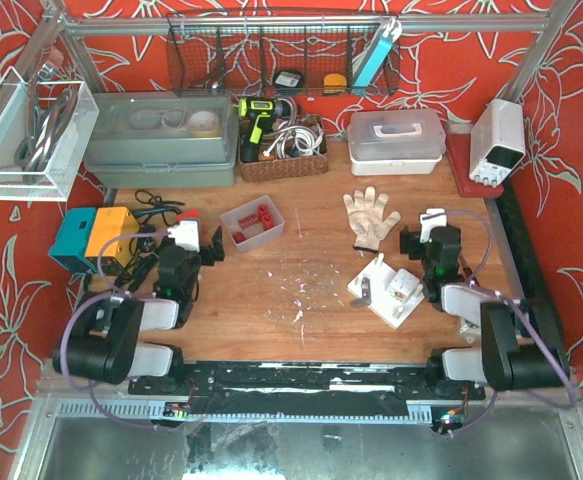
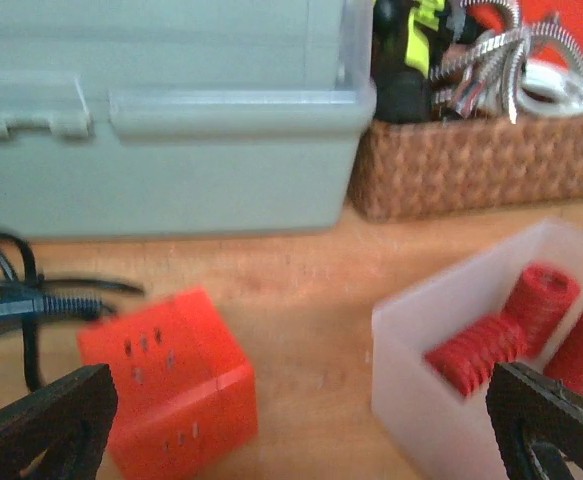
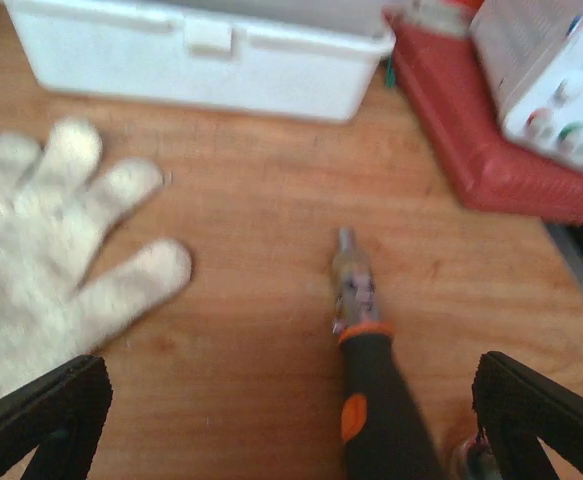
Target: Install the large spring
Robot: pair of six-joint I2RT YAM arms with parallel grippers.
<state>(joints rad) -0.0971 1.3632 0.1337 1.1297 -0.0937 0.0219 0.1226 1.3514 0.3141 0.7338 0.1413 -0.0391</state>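
Both arms low over the bench [image 1: 301, 335], red springs lying in their bin.

Left gripper [image 2: 296, 430]: jaws spread wide, nothing between them, one black fingertip [image 2: 46, 425] just beside a red socket cube [image 2: 166, 385]. Red springs [image 2: 531, 320], four coils, lie in a translucent bin [image 2: 421, 400] right of the cube, near the far fingertip; cannot tell which is the large one. Behind sit a grey toolbox [image 2: 161, 120] and a wicker basket [image 2: 471, 170]. Right gripper [image 3: 291, 420]: jaws likewise spread, pinching nothing. A screwdriver [image 3: 366, 340] with a black handle and orange marks lies between them, tip pointing away. White work glove [image 3: 41, 250] to the left, white lidded box [image 3: 201, 50] beyond. Power supply [image 3: 551, 70] on a red tray [image 3: 491, 150]; its panel lettering is too blurred to read.
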